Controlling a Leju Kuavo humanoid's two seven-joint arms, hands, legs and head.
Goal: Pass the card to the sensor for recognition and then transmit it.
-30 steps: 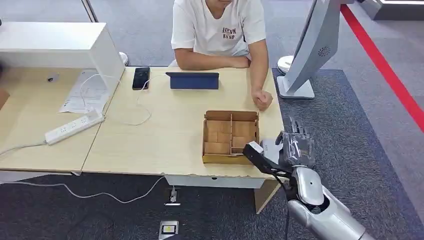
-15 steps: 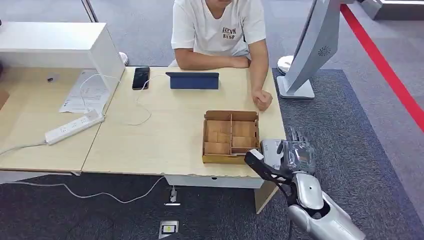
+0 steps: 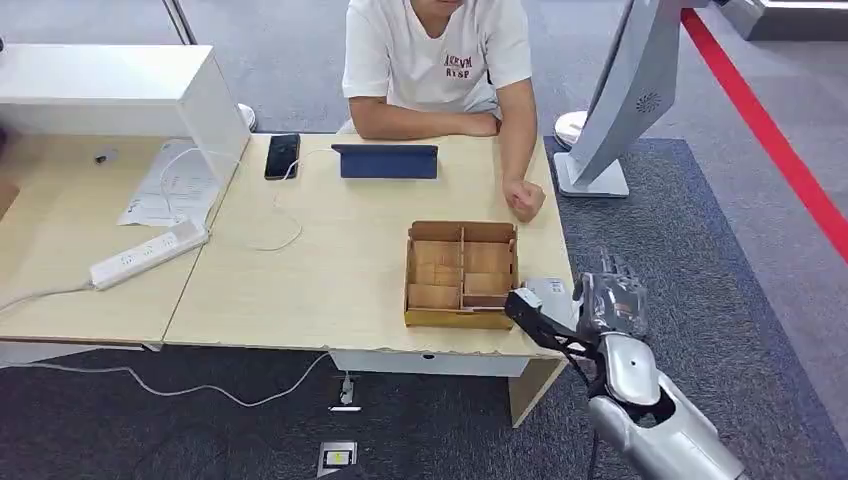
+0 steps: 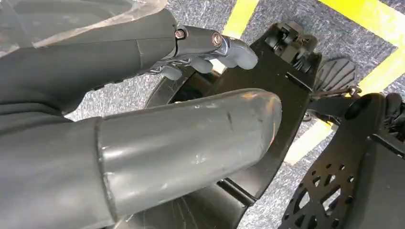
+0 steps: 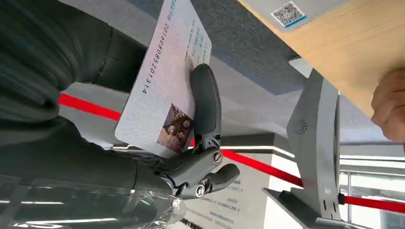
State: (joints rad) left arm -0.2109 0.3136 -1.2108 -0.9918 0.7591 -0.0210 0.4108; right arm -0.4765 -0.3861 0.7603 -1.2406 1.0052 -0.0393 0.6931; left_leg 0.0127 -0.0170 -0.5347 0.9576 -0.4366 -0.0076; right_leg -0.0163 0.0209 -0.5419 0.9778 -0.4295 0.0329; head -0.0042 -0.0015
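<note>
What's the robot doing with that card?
The robot's right hand is holding a card with a small photo on it, just off the near right corner of the table. A grey pad with a square code, maybe the sensor, lies on that corner beside a cardboard tray. A person sits across the table, resting a fist on it. The left hand hangs down holding nothing.

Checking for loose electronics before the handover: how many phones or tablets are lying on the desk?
2: a black phone near the white box, and a blue tablet in front of the seated person. Others may be hidden.
</note>
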